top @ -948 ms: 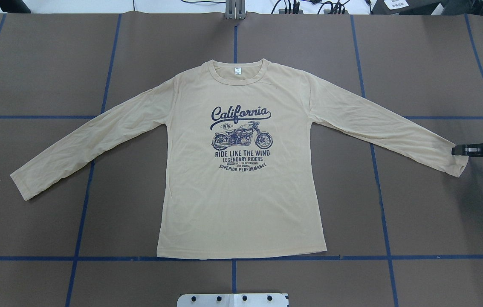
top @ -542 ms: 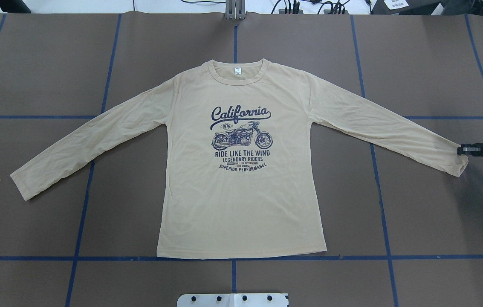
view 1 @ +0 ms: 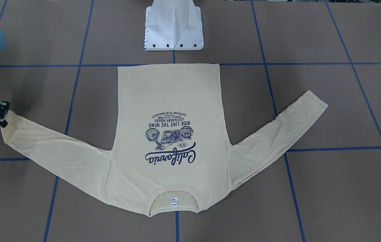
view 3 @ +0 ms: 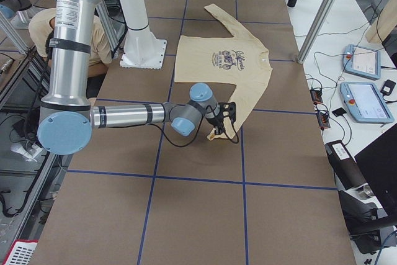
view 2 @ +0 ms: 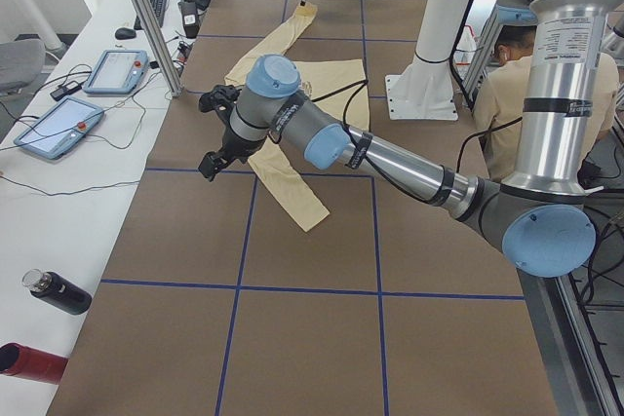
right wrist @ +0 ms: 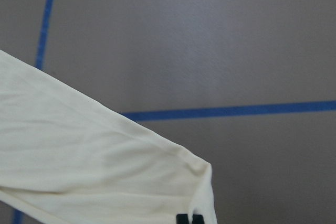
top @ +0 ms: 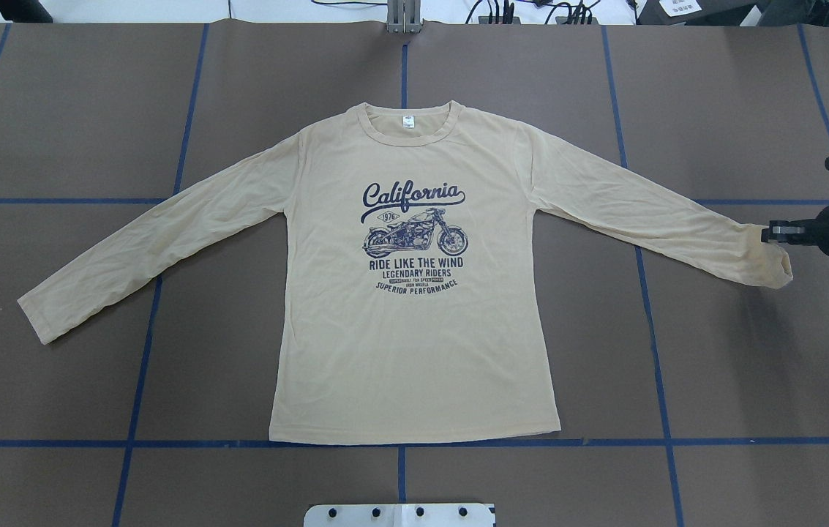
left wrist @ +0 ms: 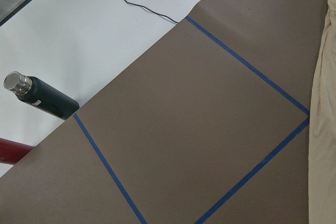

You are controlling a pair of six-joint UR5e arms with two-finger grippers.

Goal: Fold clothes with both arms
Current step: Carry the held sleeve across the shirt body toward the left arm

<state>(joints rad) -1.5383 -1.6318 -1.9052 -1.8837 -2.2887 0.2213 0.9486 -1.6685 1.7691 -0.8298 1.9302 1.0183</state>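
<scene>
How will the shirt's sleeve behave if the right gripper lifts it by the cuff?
Likely floppy: the T-shirt lies flat with soft creases, so its sleeve should sag below the right gripper. Probably light, the fabric looks thin. The body may drag across the table when pulled.

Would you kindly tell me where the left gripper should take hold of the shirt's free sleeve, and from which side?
At the cuff of the sleeve on the robot's left, from the outer end. The sleeve lies flat and straight, its cuff the outermost edge with bare table around it, so a pinch there probably lifts the sleeve.
</scene>
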